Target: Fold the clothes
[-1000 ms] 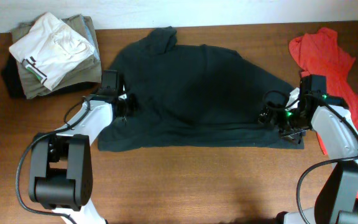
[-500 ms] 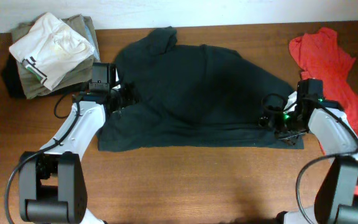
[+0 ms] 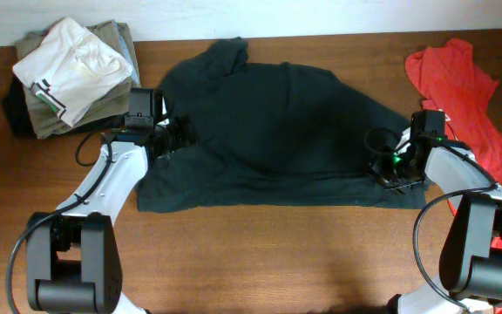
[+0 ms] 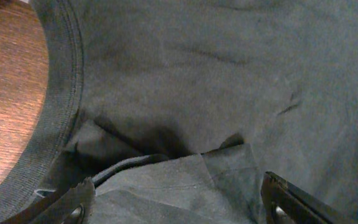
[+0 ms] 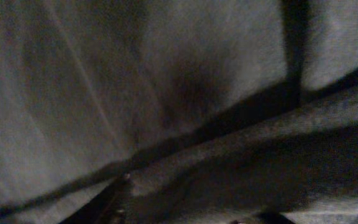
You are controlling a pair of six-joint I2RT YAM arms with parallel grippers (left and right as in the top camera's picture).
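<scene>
In front of the T-shirt (image 3: 277, 122), nearest the arm bases, a bare strip of the wooden table (image 3: 277, 262) is seen. The charcoal-black T-shirt is spread across the middle of the table. Its straight near edge is turned toward the bases, and a rumpled tongue of cloth is pushed out at its far edge.

The left gripper (image 3: 178, 139) is placed over the T-shirt's left edge. In the left wrist view its fingers (image 4: 73, 202) are held wide apart. A folded layer of the cloth lies between them and is not pinched. Just beyond them, a ribbed band (image 4: 58, 93) of the T-shirt is seen curving past bare wood.

The right gripper (image 3: 380, 164) is set low at the T-shirt's near right corner. The right wrist view is filled with dark, blurred fabric, so it cannot be told whether those jaws are apart or closed on the cloth.

Farther off, a red-orange shirt (image 3: 460, 83) lies crumpled to the right of the T-shirt, apart from it. Just beside the T-shirt's far left corner, a folded white garment (image 3: 72, 61) is stacked on a khaki garment (image 3: 122, 103).
</scene>
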